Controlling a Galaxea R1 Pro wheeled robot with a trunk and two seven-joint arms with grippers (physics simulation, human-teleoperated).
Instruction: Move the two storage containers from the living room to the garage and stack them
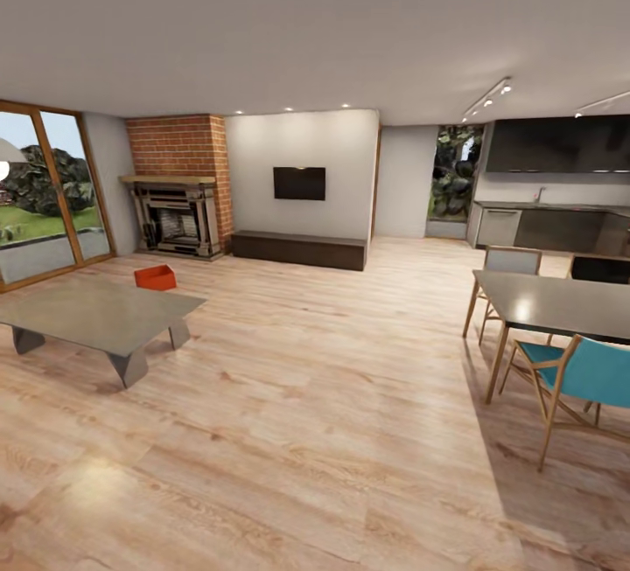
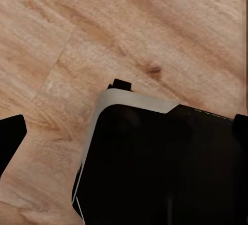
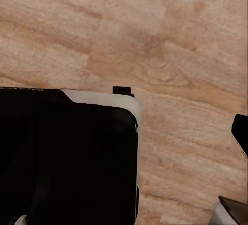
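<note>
One red box (image 1: 155,276) sits on the wood floor (image 1: 332,431) by the coffee table (image 1: 96,316), not picked up yet. Can't tell if L/R pincers are open. All moving left.

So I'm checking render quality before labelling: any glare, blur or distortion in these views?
Head view: wide-angle stretch at the edges, soft glare on the wood floor, bright daylight through the glass doors, the red-orange container small but sharp. Both wrist views: evenly lit, slightly soft planks, dark robot body in shadow.

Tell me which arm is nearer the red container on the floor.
Probably left: the container lies far off, left of centre; both arms hang by the base.
</note>
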